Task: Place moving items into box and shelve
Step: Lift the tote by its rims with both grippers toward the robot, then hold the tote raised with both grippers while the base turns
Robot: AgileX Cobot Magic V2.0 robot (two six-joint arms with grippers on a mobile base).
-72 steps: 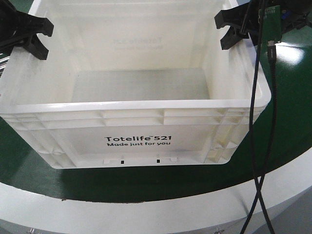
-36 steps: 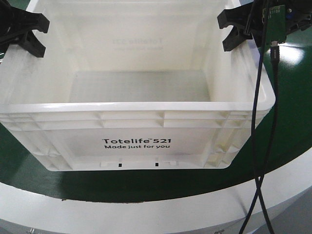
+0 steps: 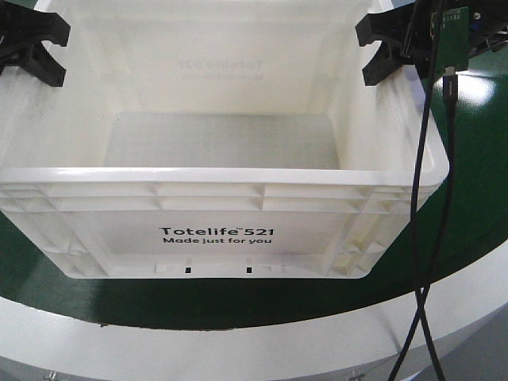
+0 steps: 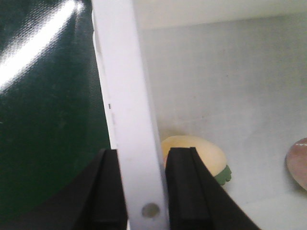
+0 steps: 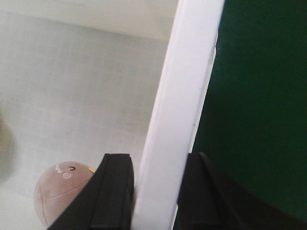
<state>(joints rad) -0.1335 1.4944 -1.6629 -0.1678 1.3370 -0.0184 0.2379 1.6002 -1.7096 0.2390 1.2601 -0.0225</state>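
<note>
Wrist views show you left gripper point(image 4: 139, 191) and right gripper point(image 5: 156, 191) clamped on opposite walls of the large white plastic tote point(image 3: 222, 208) (Totelife print); pale cream-yellow rounded fruit point(image 4: 194, 151) and reddish-brown rounded fruit point(image 5: 60, 189) lie inside.

Glossy green tabletop point(image 3: 476, 159), dangling black cables point(image 3: 421, 295)

- tote point(image 3: 222, 176): plain white, with black print point(image 3: 216, 235) on the front wall.
- table surface point(image 3: 476, 198): glossy dark green, with a white outer band point(image 3: 238, 341).
- left gripper point(image 4: 144, 155) and right gripper point(image 5: 158, 160): matte black.
- cream-yellow fruit point(image 4: 196, 153): pale, with a green scalloped base.
- reddish-brown fruit point(image 5: 60, 189): dull, with small dark marks and a yellow spot.
- cables point(image 3: 421, 238): black.
- circuit board point(image 3: 452, 32): green.
</note>
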